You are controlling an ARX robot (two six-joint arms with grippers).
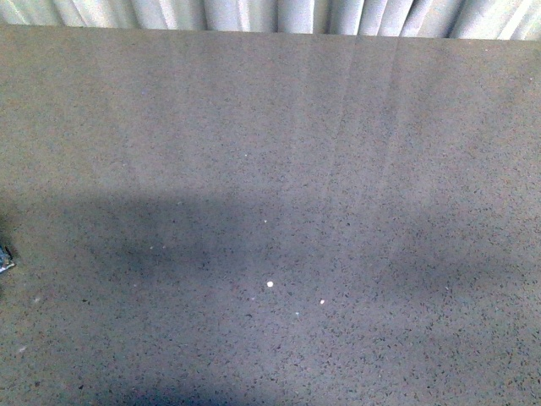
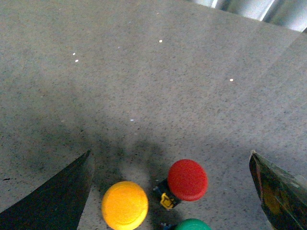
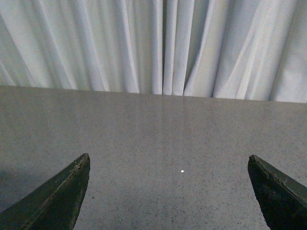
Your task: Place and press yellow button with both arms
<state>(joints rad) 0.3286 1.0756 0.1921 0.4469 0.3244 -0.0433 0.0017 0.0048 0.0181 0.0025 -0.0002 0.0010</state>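
Grey and speckled, the table [image 2: 144, 72] bears the yellow button [image 2: 124, 205] just beside a red button [image 2: 187, 179] and a green button [image 2: 193, 224], near the left gripper [image 2: 170, 153], whose jaws stand wide apart. The right gripper [image 3: 168, 156] is likewise spread, holding nothing, facing a white curtain [image 3: 153, 43].

Grey speckled table [image 1: 338, 127] fills the front view; I note a pale pleated curtain [image 1: 254, 13] along the top edge. White specks [image 1: 270, 284] at lower centre. Small metallic bit [image 1: 5, 258] at left edge, unidentifiable. Left wrist view: red button [image 2: 187, 179] upright, with a green button [image 2: 193, 224] just beside it, mostly cut off.
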